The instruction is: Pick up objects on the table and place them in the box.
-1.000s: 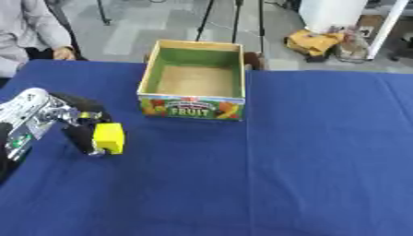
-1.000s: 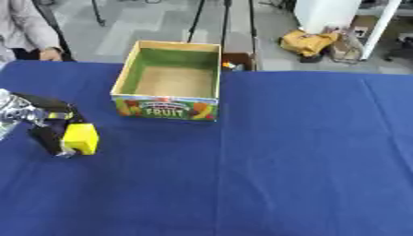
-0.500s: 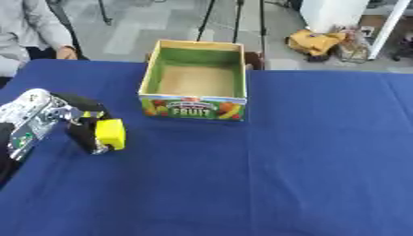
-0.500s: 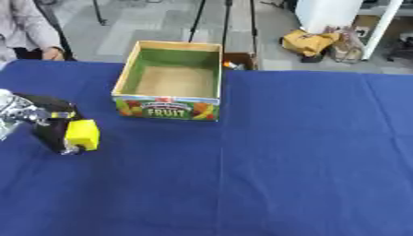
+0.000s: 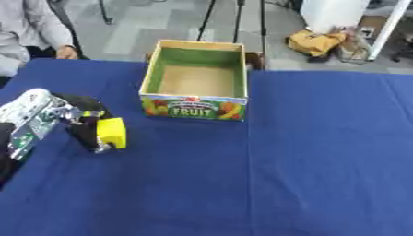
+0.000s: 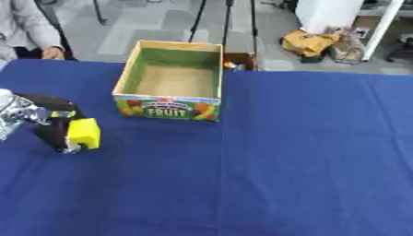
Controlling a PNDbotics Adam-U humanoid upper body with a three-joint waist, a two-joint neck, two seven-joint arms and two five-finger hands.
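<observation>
The left hand [image 5: 80, 124] enters from the left edge, its black fingers curled around a yellow block [image 5: 110, 132], which it grips at the fingertips. The block is a small, smooth-faced rectangular solid of bright yellow, held with its long side roughly upright; whether it rests on the cloth or sits just above it cannot be determined. Behind the fingers, the wrist and forearm show silver metal housings and a green circuit board. Ahead of the hand and to its right, apart from the block, stands the box [image 5: 193, 107]: an open-topped cardboard carton, rectangular, with green inner walls, a plain brown floor and a printed front panel reading FRUIT with fruit pictures. Nothing is visible inside it. Both hand and box are on a table [image 5: 306, 166] covered by a matte dark blue cloth that lies smooth and flat. Beyond the far table edge is a grey floor with tripod legs [image 5: 234, 18], a yellow bag [image 5: 316, 42] and a white cylindrical container [image 5: 331, 14].
</observation>
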